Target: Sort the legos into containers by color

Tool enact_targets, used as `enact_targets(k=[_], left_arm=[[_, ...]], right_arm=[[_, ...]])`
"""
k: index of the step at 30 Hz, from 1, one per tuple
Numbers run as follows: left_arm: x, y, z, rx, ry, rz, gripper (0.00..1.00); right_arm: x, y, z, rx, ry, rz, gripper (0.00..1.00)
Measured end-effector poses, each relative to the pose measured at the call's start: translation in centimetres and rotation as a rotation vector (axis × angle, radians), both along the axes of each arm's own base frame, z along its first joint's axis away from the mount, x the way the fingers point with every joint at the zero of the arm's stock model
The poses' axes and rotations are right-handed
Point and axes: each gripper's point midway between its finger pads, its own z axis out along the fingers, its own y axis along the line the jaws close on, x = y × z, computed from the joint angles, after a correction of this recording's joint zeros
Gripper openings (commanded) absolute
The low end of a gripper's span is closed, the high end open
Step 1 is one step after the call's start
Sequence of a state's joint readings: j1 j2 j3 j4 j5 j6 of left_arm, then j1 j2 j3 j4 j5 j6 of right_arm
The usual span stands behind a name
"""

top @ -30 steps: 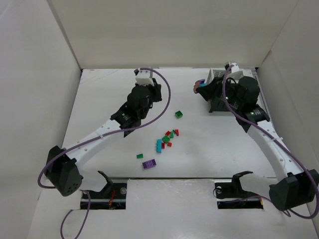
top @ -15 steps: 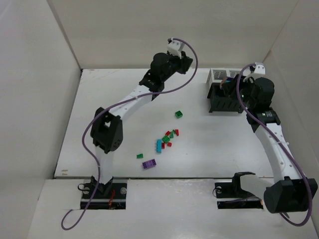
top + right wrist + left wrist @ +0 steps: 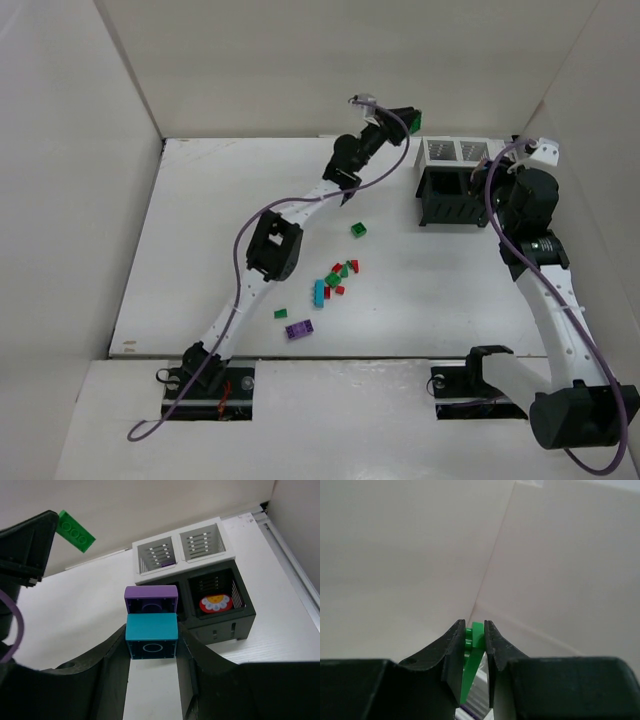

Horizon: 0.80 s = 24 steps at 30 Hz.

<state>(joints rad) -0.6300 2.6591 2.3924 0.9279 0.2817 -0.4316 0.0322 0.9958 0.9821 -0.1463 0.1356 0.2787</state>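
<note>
Left end effector (image 3: 475,630) is clamping a green brick (image 3: 476,634) aloft, just left of the slatted bins (image 3: 181,567). Right end effector (image 3: 151,645) is gripping stacked teal and purple bricks (image 3: 151,636) over their near-left compartment. Recommendation: centre low over the matching compartment before releasing.

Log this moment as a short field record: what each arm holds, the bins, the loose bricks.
left fingers: shut on green brick, raised near the white bins
right fingers: shut on teal brick, purple brick against its far end, by the black bins
bins: two white, two black, joined; red round piece in one black bin
loose bricks: green, red, teal, purple, mid-table
</note>
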Motion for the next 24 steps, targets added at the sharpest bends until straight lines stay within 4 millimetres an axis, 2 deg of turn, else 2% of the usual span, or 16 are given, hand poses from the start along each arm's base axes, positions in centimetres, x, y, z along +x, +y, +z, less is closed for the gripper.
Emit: enact_targets(k=[5, 8, 10, 14, 24], left_arm=[[-0.2, -1.3, -2.3, -0.196, 0.032, 0.046, 0.0], [-1.6, -3.1, -3.8, -0.22, 0.052, 0.021, 0.0], [-2.8, -4.1, -3.9, -0.233, 0.052, -0.009, 0.0], [-4.2, -4.5, -3.4, -0.248, 0.035, -0.027, 0.0], [-3.8, -3.9, -3.1, -0.232, 0.001, 0.003, 0.0]], right_arm=[[-0.1, -0.2, -0.2, 0.004, 0.006, -0.014, 0.0], [0.0, -0.2, -0.3, 0.007, 0.007, -0.013, 0.0], [0.2, -0.1, -0.5, 0.007, 0.015, -0.013, 0.0], [0.8, -0.1, -1.7, 0.008, 0.049, -0.009, 0.0], [0.8, 0.0, -2.0, 0.01, 0.059, -0.009, 0.0]])
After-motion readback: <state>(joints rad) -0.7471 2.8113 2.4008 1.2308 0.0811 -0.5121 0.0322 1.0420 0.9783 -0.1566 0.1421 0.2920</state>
